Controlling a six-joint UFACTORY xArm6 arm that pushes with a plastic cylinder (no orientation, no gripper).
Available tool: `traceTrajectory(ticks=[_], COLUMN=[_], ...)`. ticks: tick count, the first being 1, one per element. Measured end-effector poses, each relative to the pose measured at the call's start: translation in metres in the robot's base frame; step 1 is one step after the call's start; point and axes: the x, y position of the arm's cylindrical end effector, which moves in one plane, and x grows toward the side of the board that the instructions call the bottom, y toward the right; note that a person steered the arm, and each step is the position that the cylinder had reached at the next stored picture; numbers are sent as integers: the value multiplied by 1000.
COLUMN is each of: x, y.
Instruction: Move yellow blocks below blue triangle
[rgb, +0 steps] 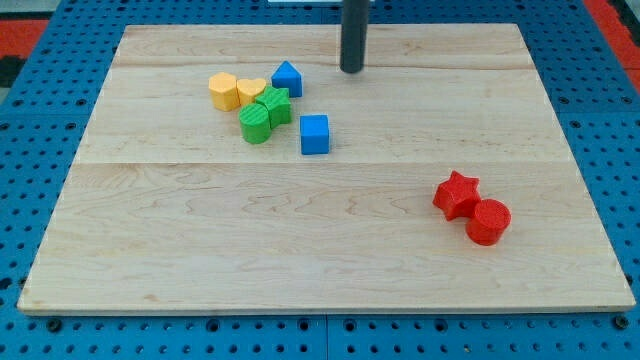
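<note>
Careful: the blue triangle (287, 79) sits between my tip (352, 70) and the yellow heart (251, 92), with the other yellow block (224, 90) further to the view's left. A straight push could knock the triangle away. The green blocks (265, 114) touch the heart from below and might get shoved along. There is no claw to open, just a rod.
</note>
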Motion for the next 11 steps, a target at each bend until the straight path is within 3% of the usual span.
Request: traceTrajectory(ticks=[1,2,3,5,9,11], x=[-43,-41,18,89,79,79], y=[-83,-172,-166,-246,-186,-88])
